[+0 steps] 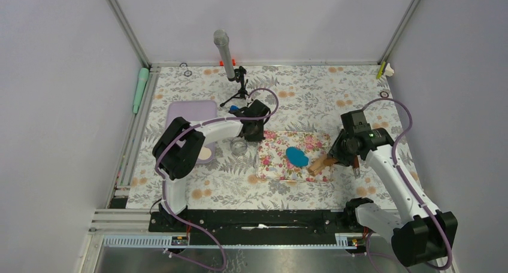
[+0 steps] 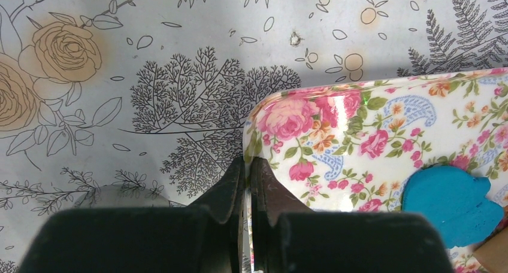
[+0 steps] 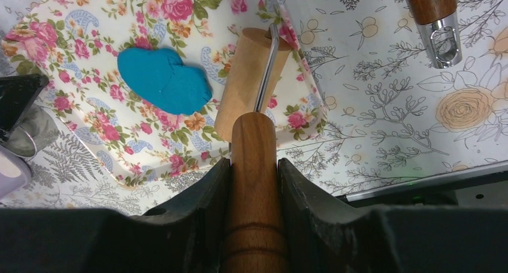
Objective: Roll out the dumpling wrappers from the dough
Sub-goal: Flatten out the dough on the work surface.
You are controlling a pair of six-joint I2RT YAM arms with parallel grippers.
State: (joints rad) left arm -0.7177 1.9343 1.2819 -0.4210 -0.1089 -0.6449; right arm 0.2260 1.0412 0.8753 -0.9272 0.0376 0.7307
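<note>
Top: blue dough (image 1: 297,157) lies as one flat blob mid floral mat (image 1: 272,165) on the bench (image 1: 311,99), with the left end effector (image 1: 254,138) at the mat's far-left corner and the right end effector (image 1: 338,159) at its right edge with the wooden roller (image 1: 320,164). Left wrist: fingers pressed together right at the mat's edge near that corner, can't tell if they nip it; dough sits well to their right. Right wrist: jaws clamped on the roller's handle, drum on the mat just beside the dough, contact unclear.
</note>
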